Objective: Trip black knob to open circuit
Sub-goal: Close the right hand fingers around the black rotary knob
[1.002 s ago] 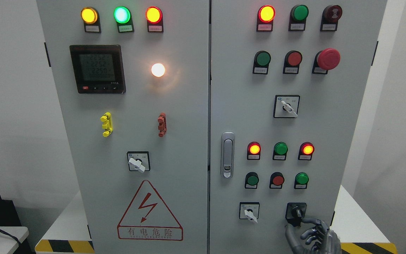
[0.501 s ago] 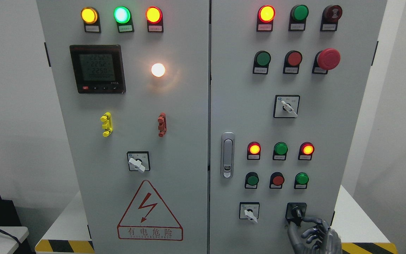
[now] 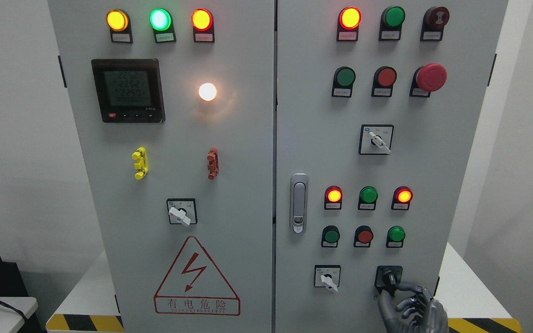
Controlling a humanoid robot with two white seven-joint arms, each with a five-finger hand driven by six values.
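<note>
While the cabinet's lamps glow above, the right hand (image 3: 412,309) sits at the lower right corner of the right door, fingers curled, thumb and forefinger reaching up toward the black knob (image 3: 389,278). Whether they actually pinch it, I cannot tell. That knob lies just above and slightly left of the palm, its handle tilted a little off upright. No left hand shows, so the right is nearer.
</note>
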